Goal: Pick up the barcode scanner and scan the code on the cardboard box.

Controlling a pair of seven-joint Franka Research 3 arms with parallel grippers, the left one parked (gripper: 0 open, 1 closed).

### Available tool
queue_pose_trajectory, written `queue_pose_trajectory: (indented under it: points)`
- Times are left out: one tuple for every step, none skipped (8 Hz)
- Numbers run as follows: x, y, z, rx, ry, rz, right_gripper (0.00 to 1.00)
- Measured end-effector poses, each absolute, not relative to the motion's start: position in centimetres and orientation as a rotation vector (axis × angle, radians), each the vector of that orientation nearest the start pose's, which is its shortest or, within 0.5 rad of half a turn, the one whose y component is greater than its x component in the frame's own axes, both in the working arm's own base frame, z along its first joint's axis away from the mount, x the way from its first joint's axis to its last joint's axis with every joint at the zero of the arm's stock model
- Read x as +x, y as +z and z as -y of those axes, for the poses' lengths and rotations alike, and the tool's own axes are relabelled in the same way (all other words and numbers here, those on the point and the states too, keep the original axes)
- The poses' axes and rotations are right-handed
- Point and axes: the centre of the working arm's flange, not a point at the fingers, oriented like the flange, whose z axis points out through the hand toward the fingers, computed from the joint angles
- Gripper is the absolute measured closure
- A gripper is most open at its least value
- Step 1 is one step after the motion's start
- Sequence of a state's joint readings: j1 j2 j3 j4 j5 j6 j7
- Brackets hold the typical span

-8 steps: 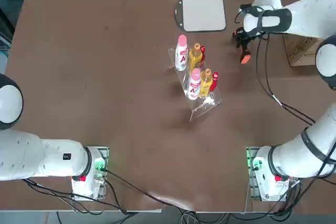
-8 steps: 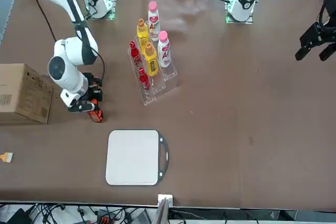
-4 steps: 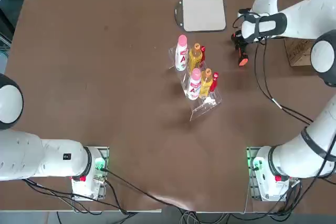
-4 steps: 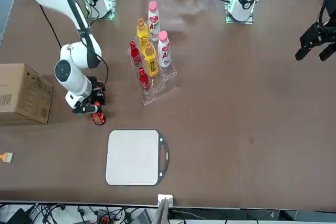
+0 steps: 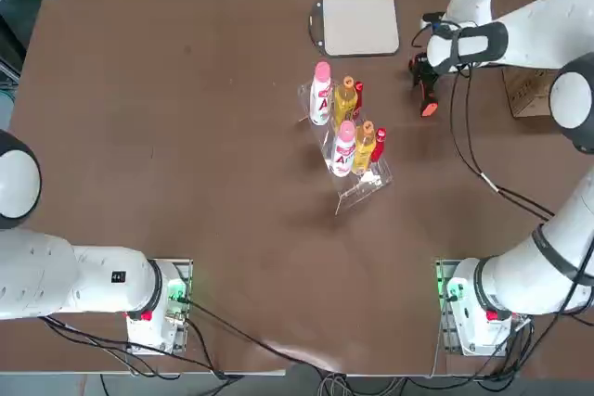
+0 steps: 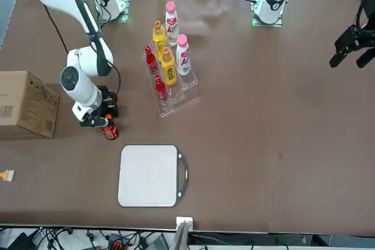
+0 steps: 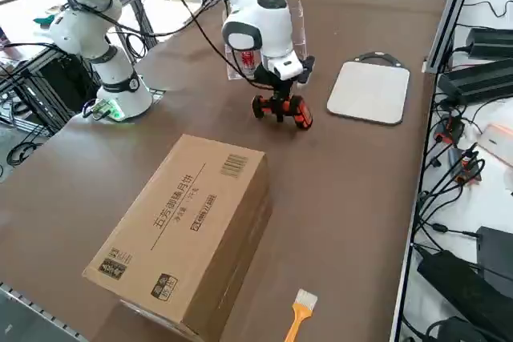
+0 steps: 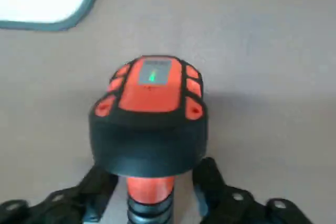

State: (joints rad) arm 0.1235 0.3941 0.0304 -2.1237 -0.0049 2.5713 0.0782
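Note:
The barcode scanner (image 8: 149, 114), black with an orange-red head and handle, rests on the brown table between the grey pad and the cardboard box (image 5: 529, 90). It also shows in the top view (image 5: 428, 104), the front view (image 6: 109, 132) and the right side view (image 7: 282, 110). My right gripper (image 8: 155, 177) stands low over the scanner, open, one finger on each side of the orange handle with a small gap on both sides. The cardboard box (image 7: 188, 222) lies beside it, barcode label on its top face.
A flat grey pad (image 5: 360, 22) lies just beyond the scanner. A clear rack of red-capped and yellow bottles (image 5: 345, 127) stands mid-table. A small orange-handled brush (image 7: 298, 314) lies near the table edge by the box.
My right gripper held the scanner at about the same spot on the table. Its fingers have since parted from the handle.

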Motion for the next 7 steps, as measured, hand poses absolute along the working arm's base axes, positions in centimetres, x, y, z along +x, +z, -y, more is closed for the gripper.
queue_pose_trajectory:
  points:
    - [58.0, 25.5, -9.0, -3.122, -0.113, 0.112, 0.0]
    - [58.4, 29.5, -8.9, -3.122, -0.132, 0.094, 0.0]
    - [58.6, 34.5, -8.7, -3.124, -0.144, 0.069, 0.0]
    - [58.6, 39.9, -8.1, -3.127, -0.149, 0.046, 0.0]
    - [58.3, 45.0, -7.1, -3.131, -0.142, 0.017, 0.0]
    - [58.2, 49.3, -5.8, -3.135, -0.123, -0.017, 0.0]
    - [58.2, 53.1, -4.5, -3.137, -0.11, -0.053, 0.0]
